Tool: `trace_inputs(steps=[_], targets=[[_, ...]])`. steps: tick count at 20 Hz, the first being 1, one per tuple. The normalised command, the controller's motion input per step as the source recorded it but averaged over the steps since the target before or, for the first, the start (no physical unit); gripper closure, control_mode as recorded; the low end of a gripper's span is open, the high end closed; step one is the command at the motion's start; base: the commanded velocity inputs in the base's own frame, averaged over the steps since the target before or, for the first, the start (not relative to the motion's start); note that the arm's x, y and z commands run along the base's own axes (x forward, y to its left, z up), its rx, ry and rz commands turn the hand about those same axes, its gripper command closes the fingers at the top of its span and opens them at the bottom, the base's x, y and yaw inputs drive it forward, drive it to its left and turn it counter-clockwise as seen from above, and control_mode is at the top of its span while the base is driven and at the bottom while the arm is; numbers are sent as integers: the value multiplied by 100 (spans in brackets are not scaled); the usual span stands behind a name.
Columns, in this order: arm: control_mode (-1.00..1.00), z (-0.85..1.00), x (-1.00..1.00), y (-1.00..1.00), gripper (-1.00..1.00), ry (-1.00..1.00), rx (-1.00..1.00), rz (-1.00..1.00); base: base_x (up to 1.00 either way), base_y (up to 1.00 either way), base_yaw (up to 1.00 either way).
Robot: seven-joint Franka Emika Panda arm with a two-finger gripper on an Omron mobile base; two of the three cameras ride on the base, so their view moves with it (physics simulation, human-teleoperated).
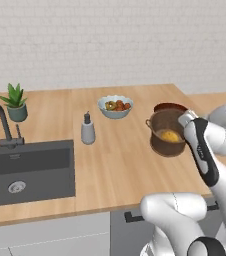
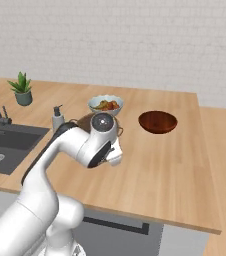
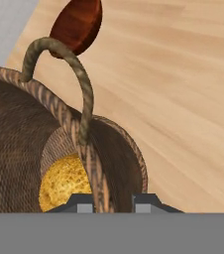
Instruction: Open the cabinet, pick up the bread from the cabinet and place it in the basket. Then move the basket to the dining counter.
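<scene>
Basket gripped at rim, on dining counter.
Gripper clamped on basket wall just below loop handle; bread lies inside; basket stands nr red-brown bowl, right of sink.

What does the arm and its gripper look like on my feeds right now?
A glossy white arm built of rounded segments, with dark grey to black joint bands and a round grey cap on one joint. No loose cables or markings show. In the hand view, the gripper ends in two small dark fingertips with lighter grey pads.
</scene>
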Motion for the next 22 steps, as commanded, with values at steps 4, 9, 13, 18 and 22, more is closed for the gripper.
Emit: trace_inputs(steps=[4,9,13,18,22], targets=[[-100,-47,45,-25,100,0,0,0,0,0,0],[-100,-50,34,-18,100,0,0,0,0,0,0],[-100,-41,19,-16,100,0,0,0,0,0,0],[-100,-36,15,-13,100,0,0,0,0,0,0],[-100,-33,11,-11,100,0,0,0,0,0,0]])
